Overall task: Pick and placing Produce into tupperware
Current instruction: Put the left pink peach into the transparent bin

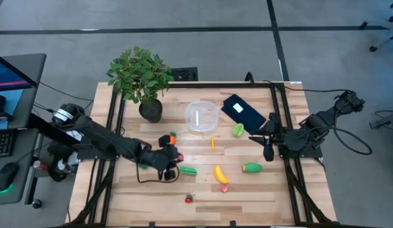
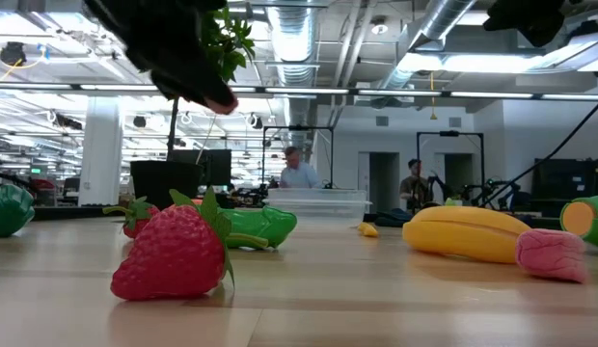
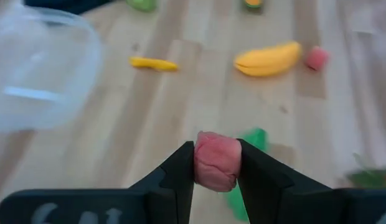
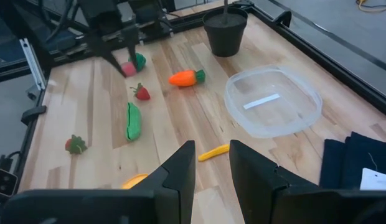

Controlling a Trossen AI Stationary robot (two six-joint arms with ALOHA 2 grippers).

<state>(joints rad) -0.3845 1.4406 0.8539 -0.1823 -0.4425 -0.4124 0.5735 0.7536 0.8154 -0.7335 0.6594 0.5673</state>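
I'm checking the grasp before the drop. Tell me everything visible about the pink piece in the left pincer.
The pink piece is a small, rounded, wrinkled lump, matte pinkish-red, seemingly soft plastic or rubber. The left pincer is shut on it, its two dark fingers pressing opposite sides, the top and bottom bulging past them. It hangs clear above the wooden table, touching nothing else. A green piece lies on the table beneath it, and the clear tupperware sits some way off.

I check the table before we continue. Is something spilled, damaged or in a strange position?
Nothing stands out. The tupperware sits upright and holds no produce, and the plant pot is upright too. The banana, carrot and strawberries lie loose on the wood, unbroken. The left claw is shut on a pink piece.
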